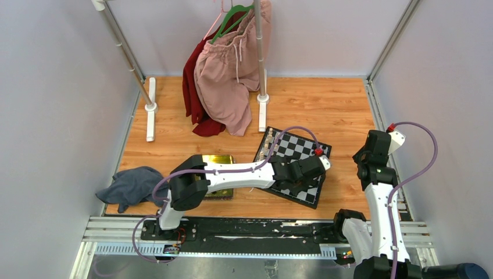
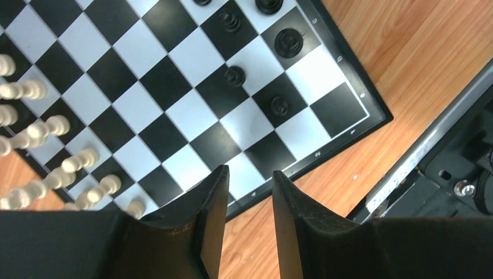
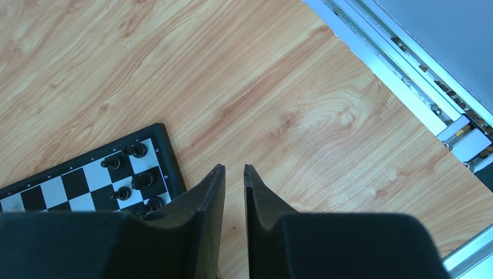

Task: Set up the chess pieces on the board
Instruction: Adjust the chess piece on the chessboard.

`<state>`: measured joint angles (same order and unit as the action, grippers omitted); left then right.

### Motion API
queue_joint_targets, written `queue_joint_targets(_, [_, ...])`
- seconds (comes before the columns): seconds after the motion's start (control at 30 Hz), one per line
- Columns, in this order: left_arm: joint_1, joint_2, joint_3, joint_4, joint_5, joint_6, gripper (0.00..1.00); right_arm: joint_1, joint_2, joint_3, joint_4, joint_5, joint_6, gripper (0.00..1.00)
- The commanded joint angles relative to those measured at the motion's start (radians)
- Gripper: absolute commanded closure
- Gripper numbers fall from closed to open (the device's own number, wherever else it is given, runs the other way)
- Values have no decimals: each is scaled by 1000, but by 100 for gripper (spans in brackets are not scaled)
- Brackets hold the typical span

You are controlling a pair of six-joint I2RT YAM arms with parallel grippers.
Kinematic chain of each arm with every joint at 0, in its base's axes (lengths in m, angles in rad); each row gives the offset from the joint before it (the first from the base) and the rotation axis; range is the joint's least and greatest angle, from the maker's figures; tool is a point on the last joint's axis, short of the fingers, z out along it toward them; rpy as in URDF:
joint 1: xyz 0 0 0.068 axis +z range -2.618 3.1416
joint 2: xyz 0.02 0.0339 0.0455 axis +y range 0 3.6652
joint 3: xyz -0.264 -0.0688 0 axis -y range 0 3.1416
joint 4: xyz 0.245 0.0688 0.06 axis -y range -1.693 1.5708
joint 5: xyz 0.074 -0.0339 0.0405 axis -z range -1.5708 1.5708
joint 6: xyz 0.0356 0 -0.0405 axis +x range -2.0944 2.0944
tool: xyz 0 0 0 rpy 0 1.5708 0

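Observation:
The board (image 1: 299, 145) lies tilted on the wooden table, right of centre. My left gripper (image 1: 299, 185) hovers over its near part. In the left wrist view that gripper (image 2: 250, 171) is open and empty above the board's (image 2: 145, 87) near edge. Black chess pieces (image 2: 235, 75) stand on squares by the right corner, one of them a pawn (image 2: 279, 104). Cream pieces (image 2: 35, 90) line the left side. My right gripper (image 1: 365, 165) hangs over bare wood right of the board. In its own view the right gripper (image 3: 234, 168) is open by a narrow gap, empty, with several black chess pieces (image 3: 143, 180) on the board's corner (image 3: 55, 189).
A shiny yellow-green tray (image 1: 216, 160) sits left of the board, partly under my left arm. A grey cloth (image 1: 131, 186) lies at the table's left edge. A clothes rack with pink and red garments (image 1: 227, 81) stands at the back. A metal rail (image 3: 430, 110) borders the right side.

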<state>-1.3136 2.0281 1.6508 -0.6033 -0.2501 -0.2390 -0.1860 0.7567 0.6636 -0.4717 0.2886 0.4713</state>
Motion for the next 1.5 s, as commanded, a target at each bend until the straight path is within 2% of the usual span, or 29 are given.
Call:
queue_joint_targets(0.0, [-10, -86, -68, 0, -68, -14, 64, -10, -4, 2, -10, -4, -4, 77])
queue_joint_targets(0.07, [-9, -96, -92, 11, -93, -5, 68, -10, -4, 3, -10, -7, -5, 77])
queue_joint_targets(0.23, [15, -71, -101, 39, -92, -7, 98, -10, -7, 2, -14, -8, -3, 77])
queue_joint_targets(0.27, [19, -63, -101, 45, -87, -10, 100, -10, -8, 2, -16, -8, -3, 77])
queue_joint_targets(0.5, [71, 3, -93, 123, -29, -3, 100, -8, -12, -3, -21, -1, -11, 77])
queue_joint_targets(0.83, [89, 80, -41, 184, 29, -31, 100, -8, -19, -18, -19, 6, -17, 77])
queue_joint_targets(1.47, [104, 103, -54, 230, 11, -87, 100, -8, -8, -3, -18, 9, -28, 77])
